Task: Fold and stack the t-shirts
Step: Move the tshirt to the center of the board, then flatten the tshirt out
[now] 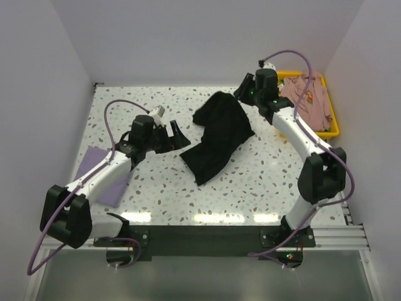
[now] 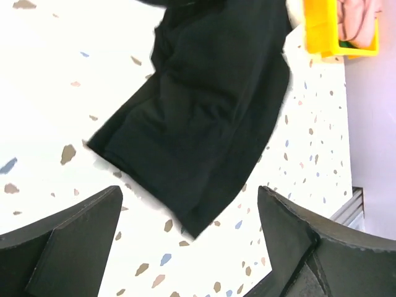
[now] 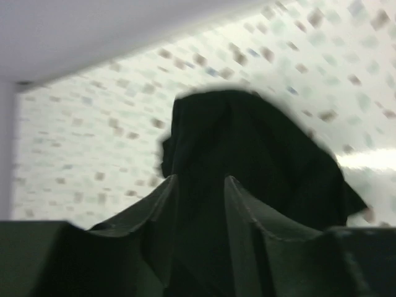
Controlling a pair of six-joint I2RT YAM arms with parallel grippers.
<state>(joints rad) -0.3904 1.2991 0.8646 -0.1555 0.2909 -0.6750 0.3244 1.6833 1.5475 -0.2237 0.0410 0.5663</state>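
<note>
1. Yellow bin [image 1: 336,127] in the far-right corner holds the dusty-pink t-shirt [image 1: 310,100]. Lavender t-shirt [image 1: 94,164] lies under the left arm.
2. Black t-shirt [image 1: 216,135] rumpled mid-worktop [image 1: 263,175].
3. Left end effector [image 1: 177,135] spread wide, empty, just beside it. Right end effector [image 3: 198,185] partly open, empty, above its far edge.

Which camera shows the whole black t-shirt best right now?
Top external: the black t-shirt lies crumpled mid-table, whole outline visible. Left wrist crops its far end; right wrist is blurred, with the right gripper covering the near cloth.
</note>
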